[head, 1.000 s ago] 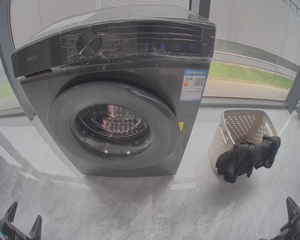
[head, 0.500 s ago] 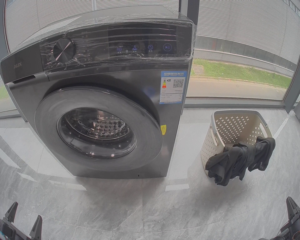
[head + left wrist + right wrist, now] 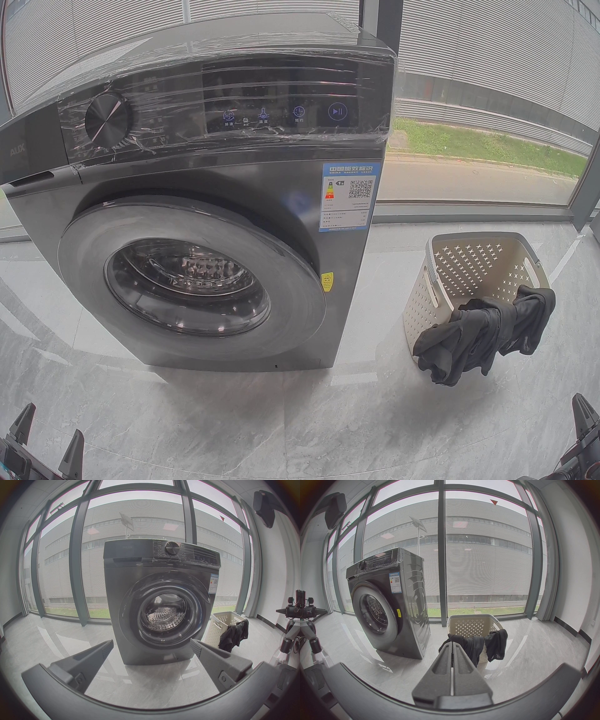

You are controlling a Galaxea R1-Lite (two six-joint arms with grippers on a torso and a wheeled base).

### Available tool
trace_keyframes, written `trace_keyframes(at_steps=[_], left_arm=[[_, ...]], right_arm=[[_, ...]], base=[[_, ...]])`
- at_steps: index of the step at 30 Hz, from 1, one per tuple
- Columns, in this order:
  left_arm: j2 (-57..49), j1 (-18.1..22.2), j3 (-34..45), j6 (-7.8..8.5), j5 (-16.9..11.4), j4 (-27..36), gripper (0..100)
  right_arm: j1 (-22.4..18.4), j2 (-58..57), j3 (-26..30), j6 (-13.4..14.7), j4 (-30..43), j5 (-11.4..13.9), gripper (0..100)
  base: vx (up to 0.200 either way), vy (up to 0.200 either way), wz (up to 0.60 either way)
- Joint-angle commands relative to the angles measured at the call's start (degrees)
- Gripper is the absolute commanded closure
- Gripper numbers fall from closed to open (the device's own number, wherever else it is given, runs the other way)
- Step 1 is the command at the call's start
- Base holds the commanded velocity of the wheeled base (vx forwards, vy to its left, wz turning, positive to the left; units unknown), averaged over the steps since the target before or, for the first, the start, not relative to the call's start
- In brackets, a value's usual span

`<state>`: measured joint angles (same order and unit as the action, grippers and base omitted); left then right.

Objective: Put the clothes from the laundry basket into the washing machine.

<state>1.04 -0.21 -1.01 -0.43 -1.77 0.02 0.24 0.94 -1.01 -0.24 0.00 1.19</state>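
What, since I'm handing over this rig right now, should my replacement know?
Left gripper: open, empty, low before the grey front-loading washing machine.
Right gripper: shut, empty.
Machine's round door is closed.
Black clothes hang over the near rim of the cream perforated plastic laundry basket, on the floor right of the machine.
Done: nothing loaded.
Left: open door, move clothes in.

The scene is looked down on steeply and from close by through the head camera, with the dark grey front-loading washing machine (image 3: 206, 187) at the left and the cream perforated plastic laundry basket (image 3: 420, 309) at the right. From the left wrist camera, held low over the grey marble floor (image 3: 150, 680), the machine's front is faced almost squarely from farther back. From the right wrist camera, equally low, the basket is faced and the machine is seen obliquely. Both are shared by all three views.
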Motion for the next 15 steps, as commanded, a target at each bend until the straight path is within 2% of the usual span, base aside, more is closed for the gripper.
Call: trace_keyframes(at_steps=[1,15], left_arm=[[-1.04,0.03,1.01,-0.01,0.01,-0.02,0],[-1.04,0.03,1.01,-0.1,0.01,0.06,0]], right_arm=[[0.02,-0.41,1.01,-0.02,0.0,0.04,100],[0.02,-0.41,1.01,-0.02,0.0,0.04,100]], base=[[0.0,-0.2,0.0],[0.0,-0.2,0.0]])
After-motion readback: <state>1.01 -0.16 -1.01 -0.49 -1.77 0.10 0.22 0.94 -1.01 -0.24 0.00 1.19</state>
